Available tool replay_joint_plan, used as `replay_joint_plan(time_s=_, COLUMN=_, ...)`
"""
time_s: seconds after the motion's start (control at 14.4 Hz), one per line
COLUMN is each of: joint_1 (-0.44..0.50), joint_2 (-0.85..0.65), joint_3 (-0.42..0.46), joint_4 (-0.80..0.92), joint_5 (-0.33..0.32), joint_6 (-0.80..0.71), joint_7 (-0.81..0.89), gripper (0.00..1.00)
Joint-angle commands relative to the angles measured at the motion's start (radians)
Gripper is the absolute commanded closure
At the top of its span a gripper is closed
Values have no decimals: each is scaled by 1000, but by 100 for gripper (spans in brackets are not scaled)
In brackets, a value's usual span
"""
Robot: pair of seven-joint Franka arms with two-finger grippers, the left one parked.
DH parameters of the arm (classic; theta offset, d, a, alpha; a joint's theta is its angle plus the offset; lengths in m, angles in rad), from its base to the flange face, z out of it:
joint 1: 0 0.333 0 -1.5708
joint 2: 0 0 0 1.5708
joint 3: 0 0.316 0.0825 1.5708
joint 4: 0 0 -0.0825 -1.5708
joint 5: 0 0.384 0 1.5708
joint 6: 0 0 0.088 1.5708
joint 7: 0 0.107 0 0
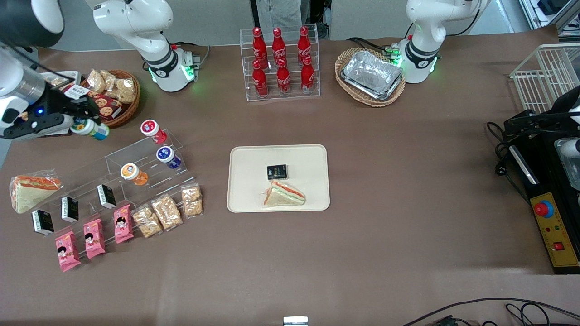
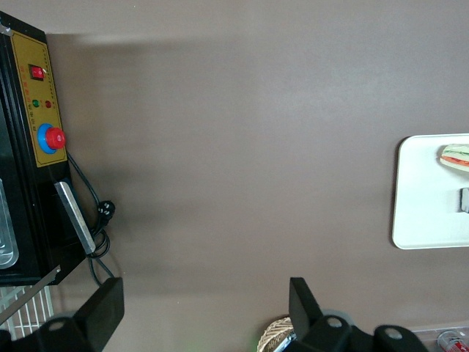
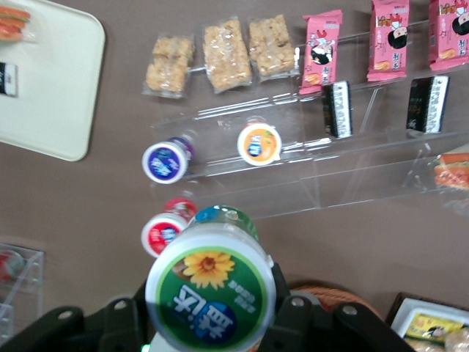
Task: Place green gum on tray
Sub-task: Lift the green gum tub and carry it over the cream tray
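**One green gum bottle held aloft, well short of the tray**

One bottle, the green gum, is pinched in the tool, raised above the tabletop at the working arm's end, well clear of the clear stepped display rack. In the right wrist view the green gum shows a green lid label with a yellow flower and a blue patch of white characters I cannot read. The tray lies well apart, holding a wrapped sandwich and a small black packet. Red bottles with white Coca-Cola script stand in a clear stand.
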Motion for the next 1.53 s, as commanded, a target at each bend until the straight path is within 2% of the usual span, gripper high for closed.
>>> replay_joint_plan(time_s=0.0, joint_1=2, joint_2=26, joint_3=109, joint_4=75, joint_5=75, joint_6=-70, joint_7=219, gripper=50)
replay_joint_plan(time_s=0.28, joint_1=8, joint_2=36, joint_3=255, joint_4=74, joint_5=174, joint_6=-23, joint_7=462, gripper=50)
replay_joint_plan(time_s=0.63, joint_1=8, joint_2=126, joint_3=509, joint_4=54, joint_5=179, joint_6=172, joint_7=857, gripper=50)
replay_joint_plan(time_s=1.04, joint_1=9, joint_2=230, joint_3=633, joint_4=-96, joint_5=154, joint_6=477, joint_7=1088, gripper=50)
replay_joint_plan(time_s=1.18, joint_1=35, joint_2=276, joint_3=648, joint_4=-161, joint_5=85, joint_6=573, joint_7=1155, gripper=50)
replay_joint_plan(time_s=1.46, joint_1=78, joint_2=433, joint_3=648, joint_4=-192, joint_5=-128, joint_6=712, joint_7=1370, gripper=50)
